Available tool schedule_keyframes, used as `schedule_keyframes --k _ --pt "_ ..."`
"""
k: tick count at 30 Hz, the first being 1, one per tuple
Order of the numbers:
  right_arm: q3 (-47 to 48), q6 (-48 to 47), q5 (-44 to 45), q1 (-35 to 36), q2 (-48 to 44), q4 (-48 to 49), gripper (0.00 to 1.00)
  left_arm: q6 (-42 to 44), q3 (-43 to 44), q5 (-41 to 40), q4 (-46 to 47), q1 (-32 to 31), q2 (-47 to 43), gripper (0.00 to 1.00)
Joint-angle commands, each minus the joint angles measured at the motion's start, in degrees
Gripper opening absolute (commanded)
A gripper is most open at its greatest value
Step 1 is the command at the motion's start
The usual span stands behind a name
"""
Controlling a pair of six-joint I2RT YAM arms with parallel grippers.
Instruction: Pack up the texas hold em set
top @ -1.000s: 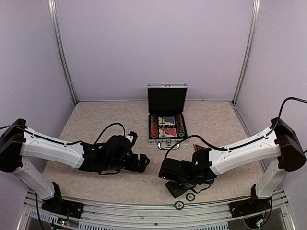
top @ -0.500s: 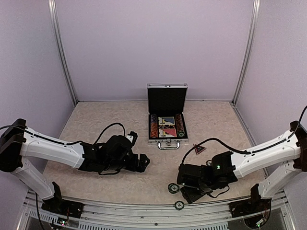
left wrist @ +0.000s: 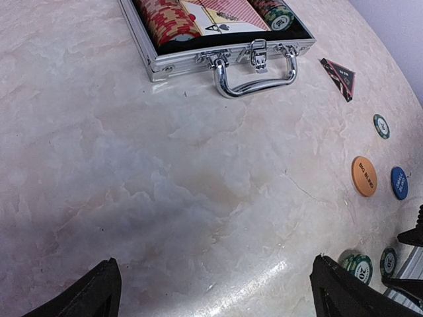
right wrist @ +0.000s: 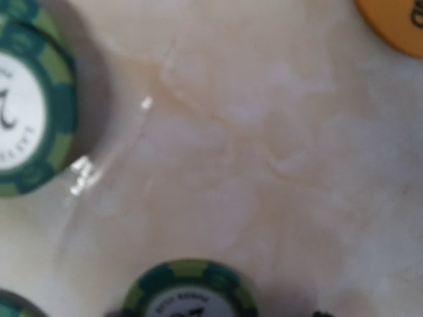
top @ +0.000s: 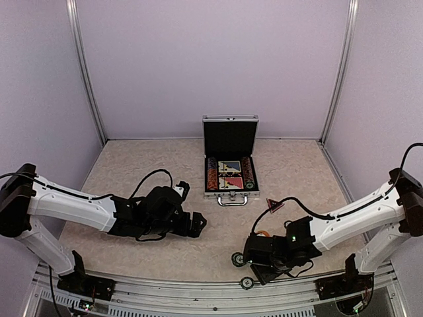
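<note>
marbled bench carries open briefcase, loose chips; left claw gapes empty; of the right claw we cannot tell.

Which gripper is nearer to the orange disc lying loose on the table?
Right. The right gripper hangs low just beside the orange disc, which shows at the top corner of its wrist view. The left gripper, open, sits far off to the disc's left.
</note>
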Motion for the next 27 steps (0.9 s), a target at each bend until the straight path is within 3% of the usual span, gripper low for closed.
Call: schedule_keyframes --k 1,17,27 --pt "-1.59 0.16 0.08 0.51 2.46 3.44 0.65 -0.06 1.29 0.26 0.61 0.20 0.06 0.99" --pt "-4.23 2.31 -1.70 0.02 1.47 5.76 0.50 -0.44 0.56 -0.28 0.50 -0.05 -0.61 0.99" --pt "-0.93 1.91 0.10 0.02 1.92 2.85 0.40 -0.34 0.54 -0.31 0.50 -0.18 -0.39 0.99"
